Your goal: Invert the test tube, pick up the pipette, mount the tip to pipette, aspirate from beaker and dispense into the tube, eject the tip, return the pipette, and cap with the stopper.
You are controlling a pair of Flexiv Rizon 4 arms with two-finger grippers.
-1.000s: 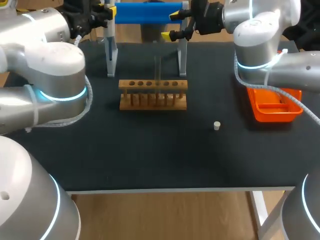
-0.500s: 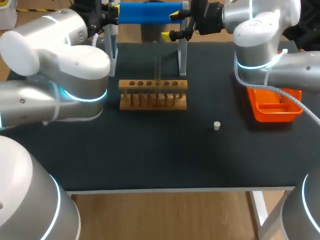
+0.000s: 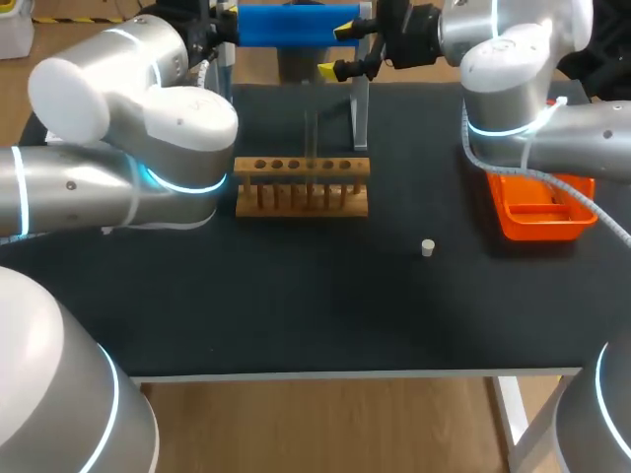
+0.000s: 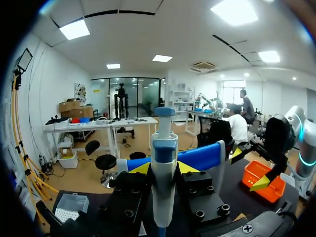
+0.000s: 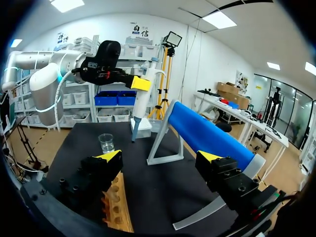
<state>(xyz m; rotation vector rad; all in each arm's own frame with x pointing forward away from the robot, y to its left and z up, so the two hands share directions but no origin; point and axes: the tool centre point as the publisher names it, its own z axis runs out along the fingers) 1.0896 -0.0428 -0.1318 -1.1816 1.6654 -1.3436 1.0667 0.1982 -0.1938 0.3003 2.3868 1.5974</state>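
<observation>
My left gripper (image 4: 164, 168) is shut on the white and blue pipette (image 4: 164, 148), which stands upright between its yellow tips. In the head view this gripper (image 3: 222, 20) is at the table's back left, by the blue stand (image 3: 296, 25). The right wrist view shows the pipette (image 5: 139, 106) hanging over a white tip box (image 5: 144, 130), near the glass beaker (image 5: 105, 142). My right gripper (image 5: 159, 156) is open and holds nothing, above the stand's right end (image 3: 340, 49). A clear test tube (image 3: 311, 138) stands upright in the wooden rack (image 3: 302, 185). The small white stopper (image 3: 428, 247) lies on the mat.
An orange tray (image 3: 540, 207) sits at the table's right edge under my right arm. My left arm's elbow (image 3: 168, 148) hangs over the mat left of the rack. The stand's grey legs (image 3: 359, 108) rise behind the rack.
My left arm's elbow has swung right, closer to the rack, while its gripper kept the pipette near the stand's left end. The right arm has not moved.
</observation>
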